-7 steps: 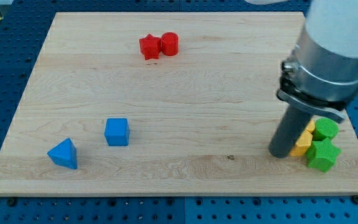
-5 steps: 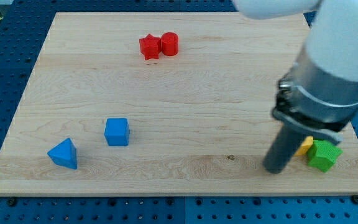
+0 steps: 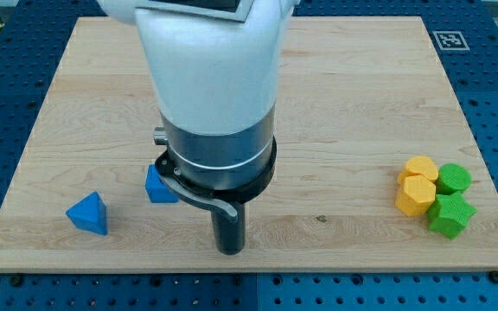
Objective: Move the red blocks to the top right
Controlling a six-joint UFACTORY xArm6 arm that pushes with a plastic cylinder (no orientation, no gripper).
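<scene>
The red blocks are hidden behind my arm, which fills the middle of the view. My tip (image 3: 229, 250) rests on the board near the bottom edge, just right of and below the blue cube (image 3: 157, 186), which the arm partly covers. A blue triangular block (image 3: 88, 212) lies at the bottom left, well left of my tip.
Two yellow hexagonal blocks (image 3: 418, 185) and two green blocks (image 3: 451, 198) sit clustered at the bottom right. The wooden board (image 3: 361, 104) lies on a blue perforated table. A small marker tag (image 3: 450, 40) is at the top right corner.
My arm has swept from the bottom right to the bottom middle. It uncovers the yellow and green blocks and now hides the red blocks and part of the blue cube.
</scene>
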